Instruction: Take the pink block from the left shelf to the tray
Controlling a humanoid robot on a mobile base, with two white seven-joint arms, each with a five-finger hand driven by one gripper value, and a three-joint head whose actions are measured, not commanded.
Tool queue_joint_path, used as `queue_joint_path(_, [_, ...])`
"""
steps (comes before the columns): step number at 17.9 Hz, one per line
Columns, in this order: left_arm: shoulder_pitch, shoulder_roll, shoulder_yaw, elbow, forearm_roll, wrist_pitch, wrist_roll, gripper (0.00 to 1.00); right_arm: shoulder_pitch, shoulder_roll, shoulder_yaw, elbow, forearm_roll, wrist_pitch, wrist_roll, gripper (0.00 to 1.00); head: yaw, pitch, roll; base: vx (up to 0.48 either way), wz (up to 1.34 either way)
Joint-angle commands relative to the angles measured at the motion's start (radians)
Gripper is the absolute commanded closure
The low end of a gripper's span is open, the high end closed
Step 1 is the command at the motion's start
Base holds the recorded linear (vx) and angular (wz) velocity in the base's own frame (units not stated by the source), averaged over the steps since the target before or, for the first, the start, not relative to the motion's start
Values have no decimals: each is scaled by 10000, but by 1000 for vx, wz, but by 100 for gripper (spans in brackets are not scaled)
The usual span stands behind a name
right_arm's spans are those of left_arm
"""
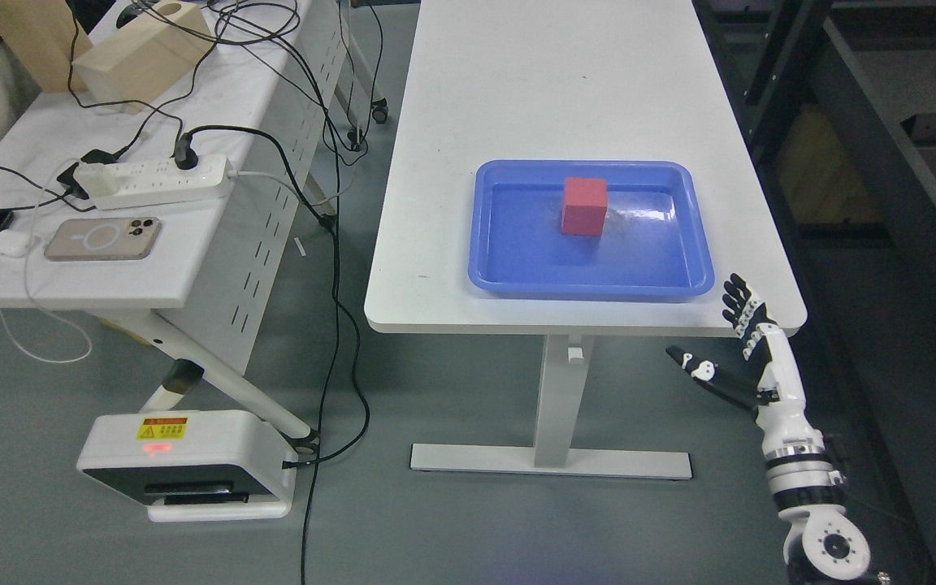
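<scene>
The right hand (740, 349) rises from the lower right corner, held just off the near right corner of the white table (565, 89). Its fingers (740, 305) are straight and spread, the thumb stuck out to the left, holding nothing. The left arm does not show.

Near the hand, on the table's front part, lies the blue tray (509, 280). The pink block (583, 206) sits inside it, toward the far rim, upright and apart from the hand.

Well to the left stands a second table (192, 260) bearing a white power strip (155, 180), a phone (102, 238) face down and tangled black cables (273, 49). On the floor below rests a white device (184, 463) with a yellow warning label (162, 427); its print is too small to read.
</scene>
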Motion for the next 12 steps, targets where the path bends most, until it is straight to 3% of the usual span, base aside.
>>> queue_joint_path(1, [-293,175,0,-175,0,-4,3,0,-8,-175,-17,-9,-69,14,241,1,0,0,0,-144,146])
queue_joint_path(12, [-293,175,0,-175,0,-4,3,0,-8,-175,-17,-9,-69,14,241,1,0,0,0,-64,32])
